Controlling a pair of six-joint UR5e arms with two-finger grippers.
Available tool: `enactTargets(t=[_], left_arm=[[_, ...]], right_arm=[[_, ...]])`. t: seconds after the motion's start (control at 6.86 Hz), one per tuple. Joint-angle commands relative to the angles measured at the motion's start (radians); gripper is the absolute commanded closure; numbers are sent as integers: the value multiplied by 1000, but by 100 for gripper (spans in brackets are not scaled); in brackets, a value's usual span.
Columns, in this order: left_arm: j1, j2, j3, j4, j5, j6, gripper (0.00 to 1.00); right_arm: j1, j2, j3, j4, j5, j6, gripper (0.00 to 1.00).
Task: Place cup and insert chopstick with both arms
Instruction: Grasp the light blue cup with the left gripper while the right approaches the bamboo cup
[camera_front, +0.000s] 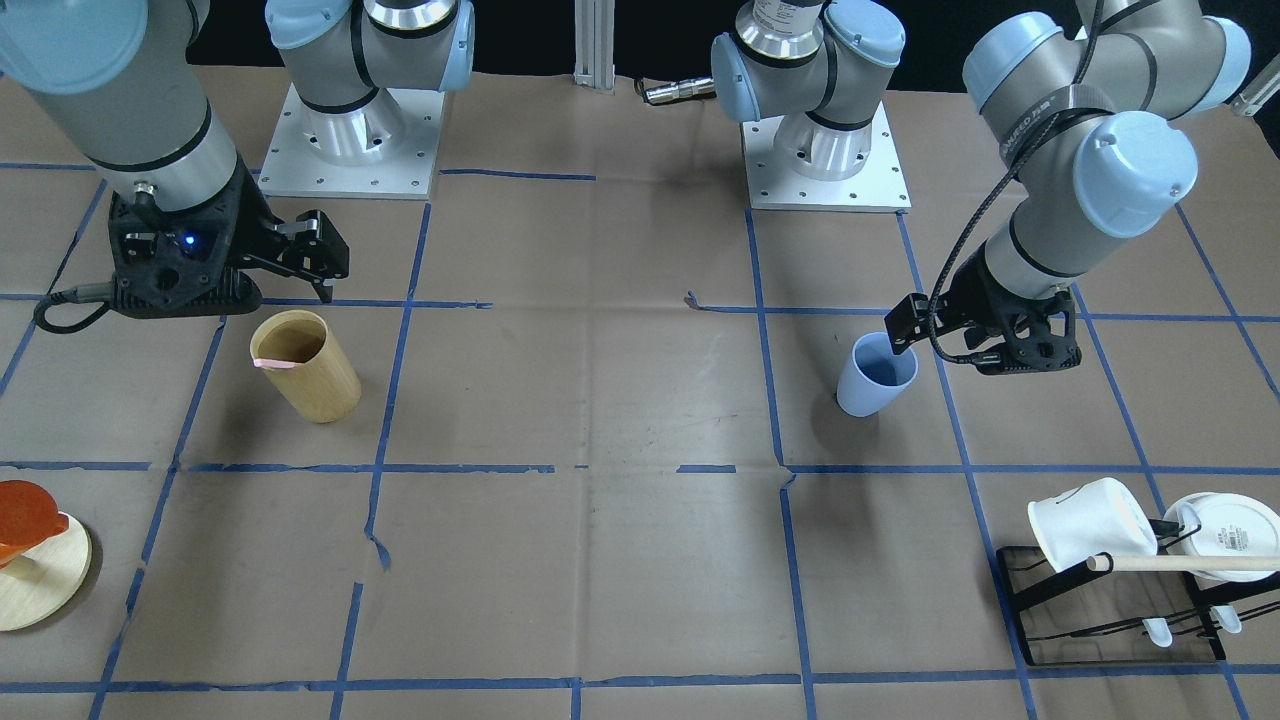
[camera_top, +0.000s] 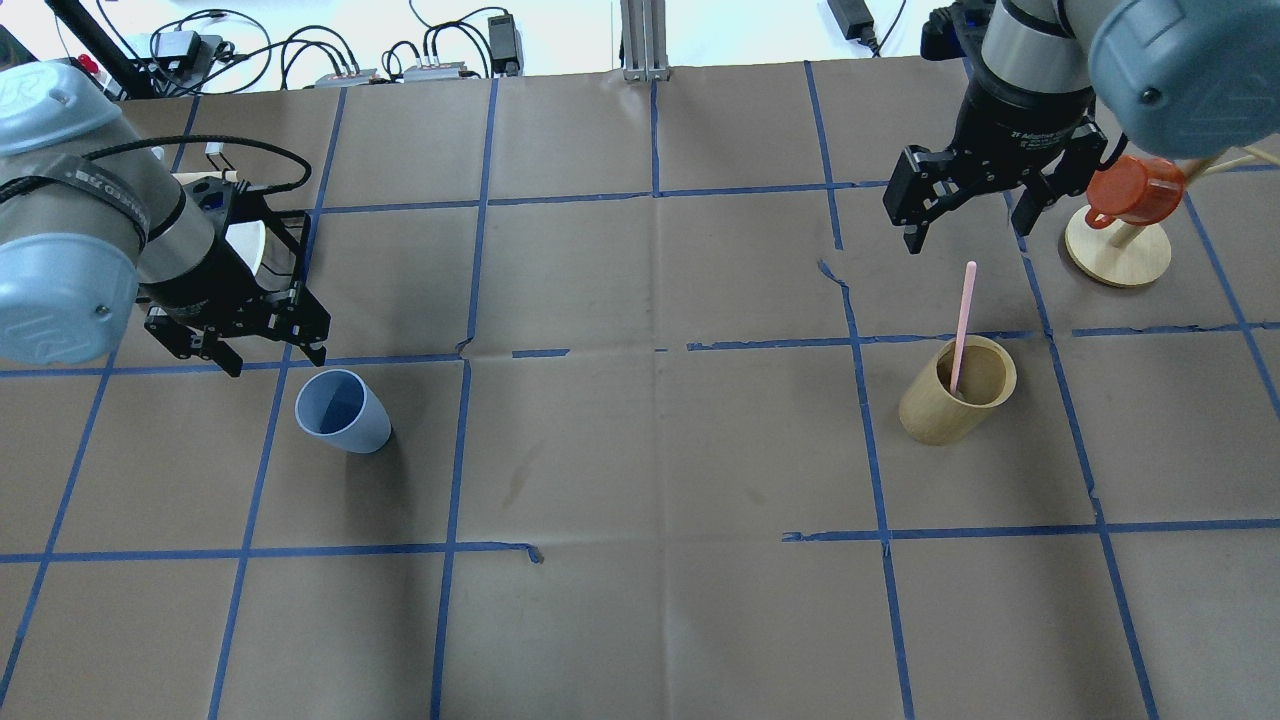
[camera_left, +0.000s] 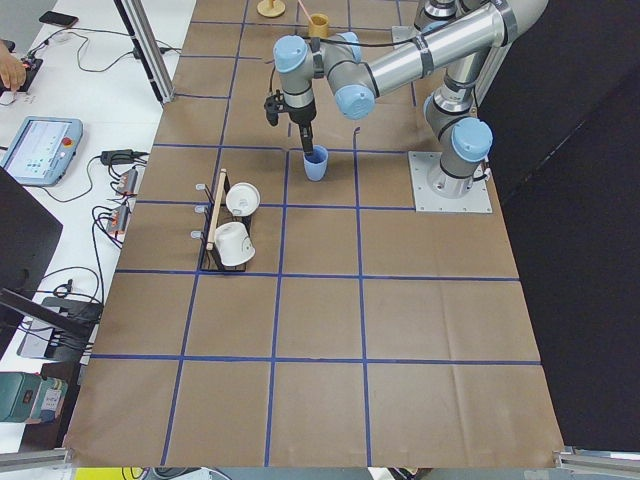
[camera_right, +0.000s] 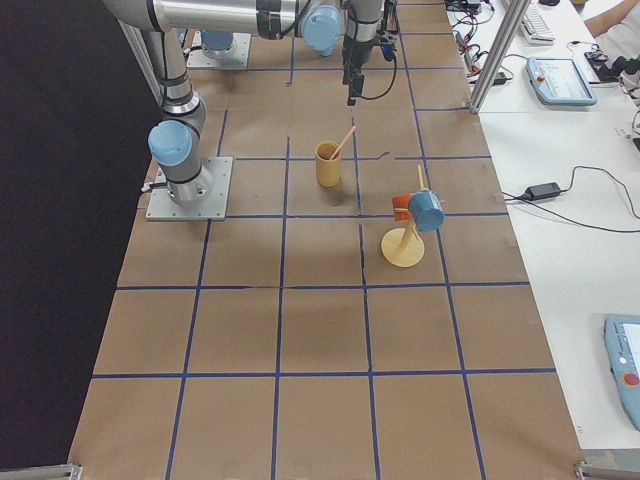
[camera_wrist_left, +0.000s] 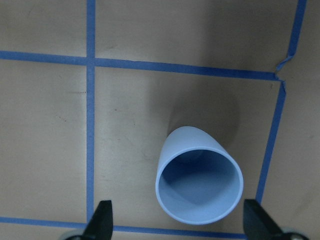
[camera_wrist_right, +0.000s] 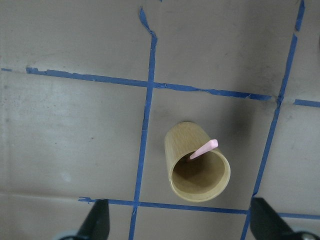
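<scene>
Blue cup (camera_wrist_left: 199, 175): one; pale blue, tapered, upright, mouth up, nothing inside; stands on the table (camera_top: 640, 450).
Left gripper (camera_top: 277, 363): jaws wide, holding nothing; hangs over the cup, which sits below the fingers, seemingly without contact.
Chopstick (camera_top: 962, 320): one; pink, slim, leaning in the bamboo holder (camera_top: 955, 400).
Bamboo holder: one; upright, open-topped.
Right gripper (camera_top: 965, 232): jaws wide, holding nothing; above the holder, apart from the chopstick.
</scene>
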Motion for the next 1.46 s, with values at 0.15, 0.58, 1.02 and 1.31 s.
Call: enactTargets(t=[0.15,0.58,1.02,1.31], left_arm=[[3,-27,-103,140,2,92,8],[5,-73,-113,145,9,115,20],[3,-76,-119,145,8,104,100],[0,-65,-102,154,2,109,100]], right_arm=[[-1,56,-13,-9,-20,-226,0],[-19,82,-4,-2,-7,-208,0],[-68,122,0,0,10,-322,0],[-73,165,-2,-3,6,-316,0]])
